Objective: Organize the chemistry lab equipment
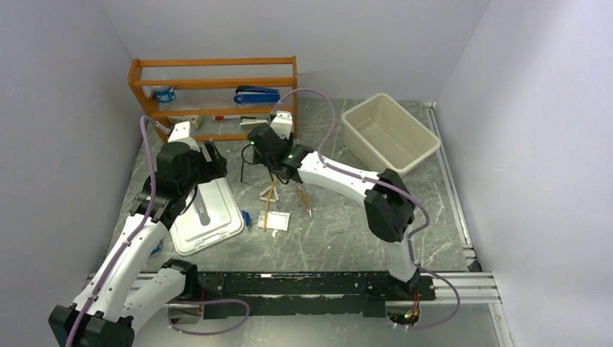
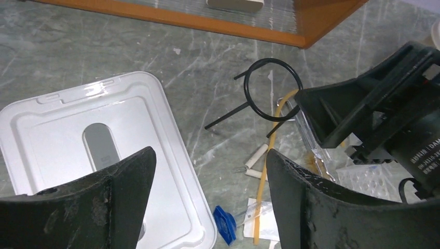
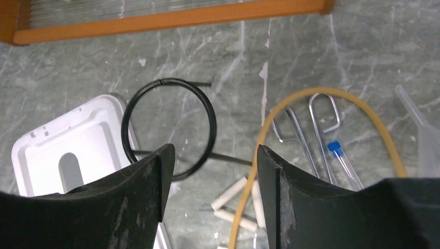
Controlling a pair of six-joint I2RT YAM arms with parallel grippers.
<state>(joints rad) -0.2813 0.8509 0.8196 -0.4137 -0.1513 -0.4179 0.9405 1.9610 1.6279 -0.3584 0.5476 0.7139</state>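
Note:
The black wire tripod ring (image 1: 243,162) stands on the table below the orange shelf. It shows in the left wrist view (image 2: 273,59) and the right wrist view (image 3: 168,81). Amber tubing (image 3: 316,90) arches over metal tongs (image 3: 303,140) and a blue-capped clear tube (image 3: 334,147). The white triangle (image 3: 231,193) lies under the tubing (image 2: 264,181). A white paper packet (image 1: 278,220) and a blue cap (image 2: 224,224) lie next to it. My left gripper (image 2: 210,153) is open and empty above the lid's edge. My right gripper (image 3: 215,148) is open and empty above the ring and triangle.
A white lid (image 1: 206,217) lies flat at the left. The orange shelf (image 1: 213,85) with a blue stapler stands at the back. A beige bin (image 1: 363,135) sits at the back right. The two grippers are close together; the right one (image 2: 373,111) fills the left wrist view's right side.

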